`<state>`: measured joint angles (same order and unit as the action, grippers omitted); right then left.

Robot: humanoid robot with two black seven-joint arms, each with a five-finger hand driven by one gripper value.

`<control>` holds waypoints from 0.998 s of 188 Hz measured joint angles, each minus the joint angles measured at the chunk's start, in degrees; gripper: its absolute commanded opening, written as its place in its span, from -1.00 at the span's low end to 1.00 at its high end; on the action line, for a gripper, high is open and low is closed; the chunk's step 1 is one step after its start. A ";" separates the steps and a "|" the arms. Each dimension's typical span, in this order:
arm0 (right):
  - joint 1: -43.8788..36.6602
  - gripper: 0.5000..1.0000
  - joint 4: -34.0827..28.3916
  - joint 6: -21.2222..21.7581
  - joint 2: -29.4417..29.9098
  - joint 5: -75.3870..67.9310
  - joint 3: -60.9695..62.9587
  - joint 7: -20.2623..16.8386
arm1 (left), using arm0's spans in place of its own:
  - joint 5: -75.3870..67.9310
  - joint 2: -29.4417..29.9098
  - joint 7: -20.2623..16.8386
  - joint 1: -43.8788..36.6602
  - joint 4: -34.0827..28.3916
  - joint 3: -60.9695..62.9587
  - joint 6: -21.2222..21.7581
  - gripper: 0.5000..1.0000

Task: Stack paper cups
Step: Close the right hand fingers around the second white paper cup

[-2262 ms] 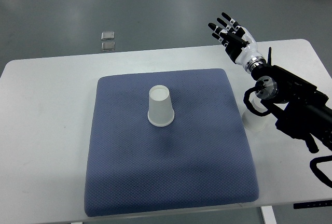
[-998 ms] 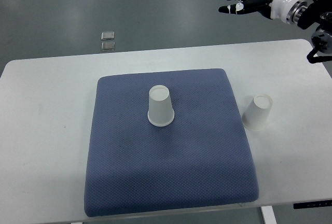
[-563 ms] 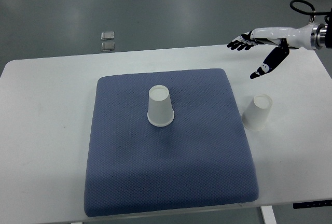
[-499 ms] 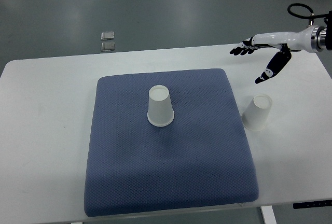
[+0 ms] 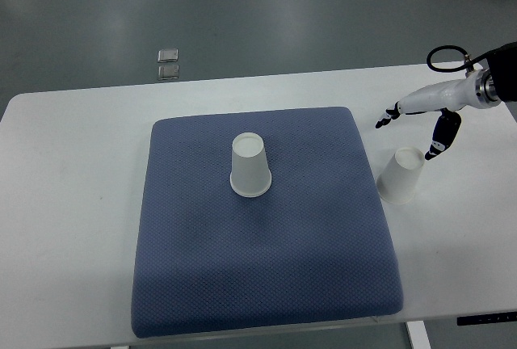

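two paper cups stand inverted: cup on the mat [image 5: 250, 166] near the centre of the blue mat [image 5: 266, 276], cup off the mat [image 5: 401, 175] on the white table [image 5: 73, 203] just beside the mat's right edge. right hand [image 5: 420, 119] hovers just above that cup, fingers spread, thumb pointing down, holding nothing. advised: lower around the cup's wall, close gently to avoid crushing, lift straight before carrying over the mat.

This looks like a robotics lab or test bay. A plain white desk [image 5: 73, 203] carries a blue padded mat [image 5: 266, 284] as a work surface, standing on a bare, glossy grey floor [image 5: 242, 10].
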<state>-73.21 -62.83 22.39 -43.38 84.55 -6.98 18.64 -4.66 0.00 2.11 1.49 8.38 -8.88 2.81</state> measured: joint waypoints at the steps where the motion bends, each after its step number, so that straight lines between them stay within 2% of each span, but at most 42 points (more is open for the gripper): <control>1: 0.05 0.64 0.00 -0.05 0.00 0.01 -0.05 0.00 | 0.00 0.00 0.00 0.00 0.00 0.00 0.00 1.00; 188: 10.61 0.60 1.55 -15.78 0.36 1.44 -1.11 -0.28 | 0.00 0.00 0.00 0.00 0.01 0.00 0.00 1.00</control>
<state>-62.60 -61.28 6.61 -43.02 85.99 -8.09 18.36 -4.66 0.00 2.11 1.49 8.39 -8.88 2.81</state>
